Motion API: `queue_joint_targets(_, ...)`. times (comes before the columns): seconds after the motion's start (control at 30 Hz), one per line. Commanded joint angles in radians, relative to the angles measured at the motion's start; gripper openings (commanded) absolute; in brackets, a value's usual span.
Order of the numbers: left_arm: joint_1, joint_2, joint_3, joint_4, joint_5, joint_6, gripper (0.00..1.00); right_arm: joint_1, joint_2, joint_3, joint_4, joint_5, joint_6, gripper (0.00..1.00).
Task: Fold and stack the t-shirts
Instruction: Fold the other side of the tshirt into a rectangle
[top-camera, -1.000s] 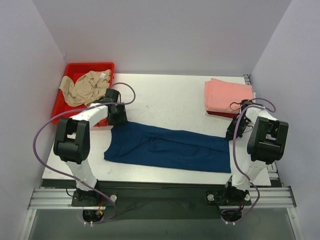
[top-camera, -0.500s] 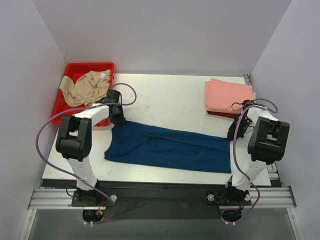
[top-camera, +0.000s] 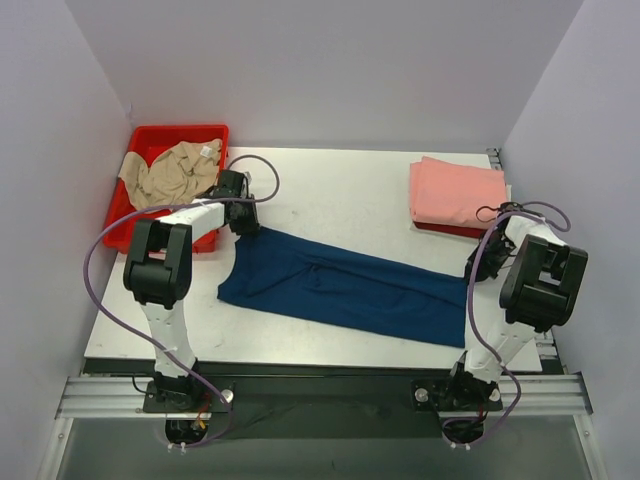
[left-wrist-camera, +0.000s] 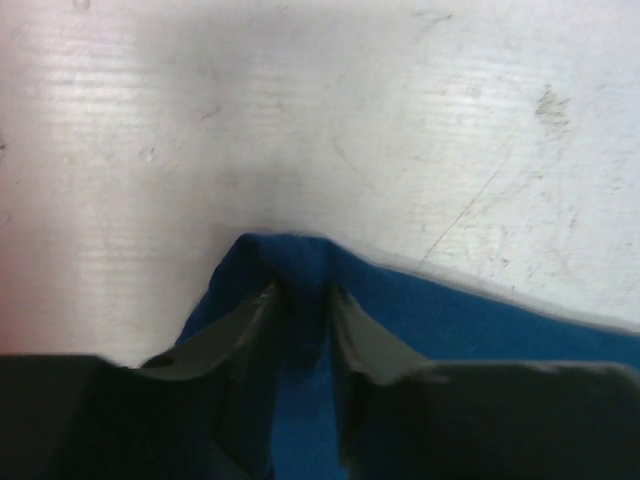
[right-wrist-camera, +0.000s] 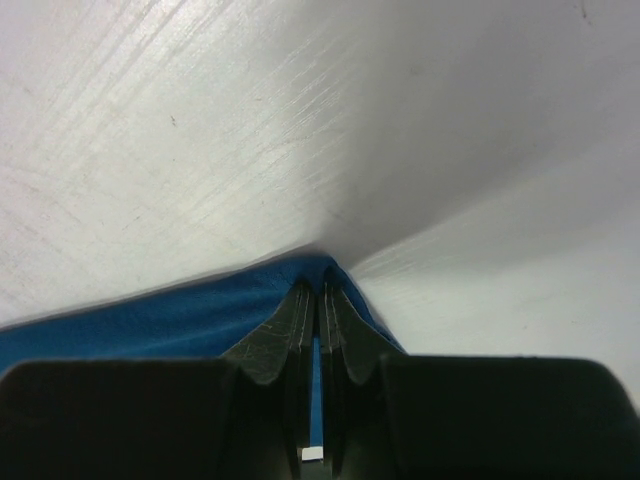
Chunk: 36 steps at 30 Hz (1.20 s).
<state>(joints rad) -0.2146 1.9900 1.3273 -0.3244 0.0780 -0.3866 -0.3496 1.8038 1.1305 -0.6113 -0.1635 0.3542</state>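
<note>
Red bin (top-camera: 150, 135) holding the beige t-shirt (top-camera: 165, 175) sits far left of the desk (top-camera: 340, 190), salmon-pink stack (top-camera: 455, 192) far right. Between them the navy t-shirt (top-camera: 340, 285) lies stretched flat in 1 long band: left tool (left-wrist-camera: 303, 295) pinches its far-left corner, right tool (right-wrist-camera: 318, 290) pinches its right end.

Top view: even, soft light from overhead, no glare, just faint shadows by the arms (top-camera: 160, 270) on the white table (top-camera: 340, 190), and it's sharp corner to corner. Wrist views are softer, w/ a grey shadow spreading over the table ahead, the left fingers (left-wrist-camera: 235, 335) & right fingers (right-wrist-camera: 290, 325) dark blurry wedges up close, and the navy t-shirt (left-wrist-camera: 450, 310) fuzzy at its edge.
</note>
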Motion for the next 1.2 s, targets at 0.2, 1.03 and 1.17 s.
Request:
queue_joint_targets(0.2, -0.025, -0.045, 0.108, 0.007, 0.052, 0.014, 0.56, -0.006, -0.08, 0.038, -0.07, 0.001, -0.015, 0.49)
queue_joint_targets(1.03, -0.246, -0.123, -0.065, -0.022, 0.008, -0.04, 0.6, 0.273, -0.224, -0.127, -0.008, -0.093, 0.063, 0.57)
queue_joint_targets(1.17, -0.247, -0.123, -0.071, -0.051, -0.05, -0.034, 0.58, 0.274, -0.212, -0.143, -0.008, -0.093, 0.048, 0.57)
